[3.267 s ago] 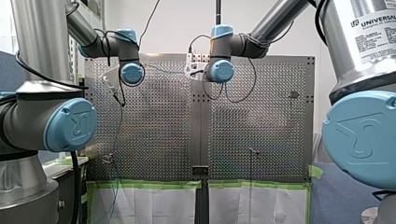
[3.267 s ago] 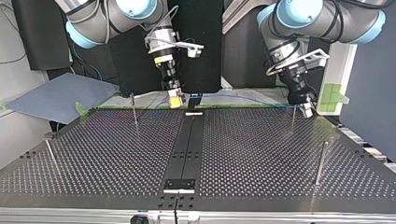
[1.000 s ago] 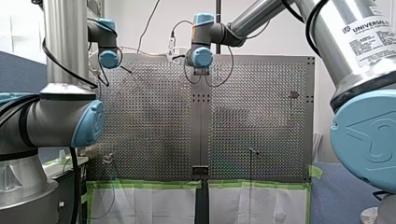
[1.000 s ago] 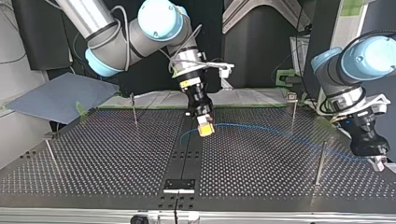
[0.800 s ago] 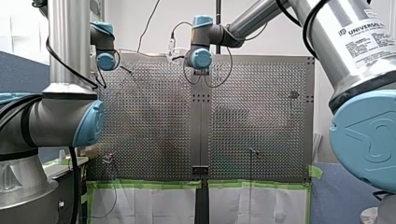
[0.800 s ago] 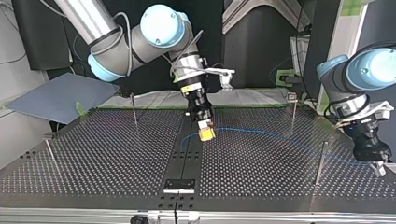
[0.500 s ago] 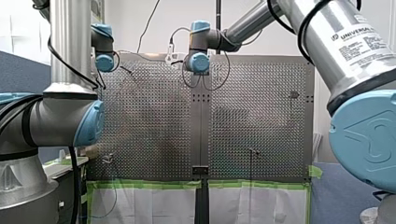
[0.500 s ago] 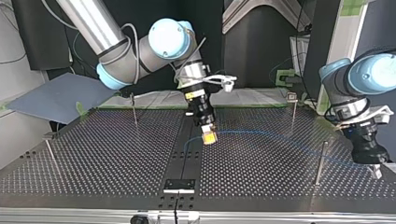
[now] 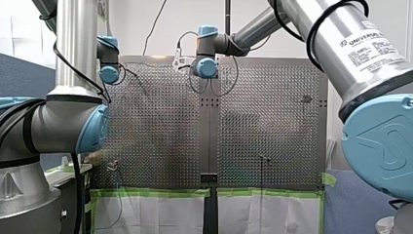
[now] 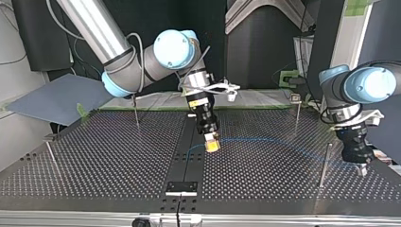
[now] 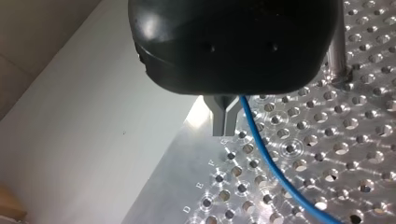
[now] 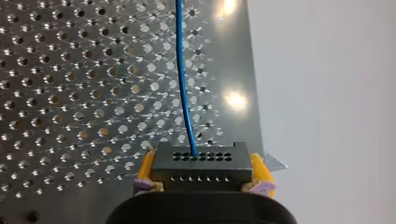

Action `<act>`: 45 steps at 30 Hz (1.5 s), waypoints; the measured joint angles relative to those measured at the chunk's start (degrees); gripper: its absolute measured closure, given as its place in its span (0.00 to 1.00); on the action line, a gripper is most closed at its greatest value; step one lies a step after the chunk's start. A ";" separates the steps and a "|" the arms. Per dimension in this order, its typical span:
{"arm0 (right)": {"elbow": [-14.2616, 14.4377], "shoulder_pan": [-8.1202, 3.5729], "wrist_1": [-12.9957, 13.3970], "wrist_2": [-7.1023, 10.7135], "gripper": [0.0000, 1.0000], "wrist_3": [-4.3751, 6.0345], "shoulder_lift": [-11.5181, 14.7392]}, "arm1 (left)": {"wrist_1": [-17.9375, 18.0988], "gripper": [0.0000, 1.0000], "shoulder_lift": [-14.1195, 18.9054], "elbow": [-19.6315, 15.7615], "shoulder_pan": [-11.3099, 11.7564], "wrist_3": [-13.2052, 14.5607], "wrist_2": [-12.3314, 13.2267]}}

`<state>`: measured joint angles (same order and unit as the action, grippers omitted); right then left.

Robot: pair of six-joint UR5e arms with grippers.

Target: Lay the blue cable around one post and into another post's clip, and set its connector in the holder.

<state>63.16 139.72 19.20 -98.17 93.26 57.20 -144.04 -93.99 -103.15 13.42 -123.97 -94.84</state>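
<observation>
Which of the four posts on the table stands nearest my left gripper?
The plain post at the top view's right, on the side nearer that camera. It stands just beside my left gripper; none of the rest is as close.

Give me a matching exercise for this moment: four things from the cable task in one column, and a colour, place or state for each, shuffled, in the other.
1. connector
2. blue cable
3. left gripper
4. right gripper

A. yellow pads
B. beside the post at the top view's right
C. black, with rows of holes
D. stretched between the two grippers

Pairs: 1-C, 2-D, 3-B, 4-A.
</observation>
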 joint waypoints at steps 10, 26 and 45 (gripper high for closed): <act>-0.07 -0.38 0.15 0.23 1.00 -0.03 -1.55 | 0.06 1.00 -1.14 -0.02 0.00 0.02 0.94; -0.10 -0.57 0.42 0.38 1.00 0.00 -2.57 | 0.41 1.00 -3.43 -0.04 0.36 -0.39 1.51; -0.46 -3.67 -0.66 -1.29 1.00 2.48 -4.70 | 0.74 1.00 -7.85 -0.13 -0.66 0.14 4.49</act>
<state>62.70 136.05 18.54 -99.47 95.73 52.50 -143.30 -101.84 -103.28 12.76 -123.84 -90.35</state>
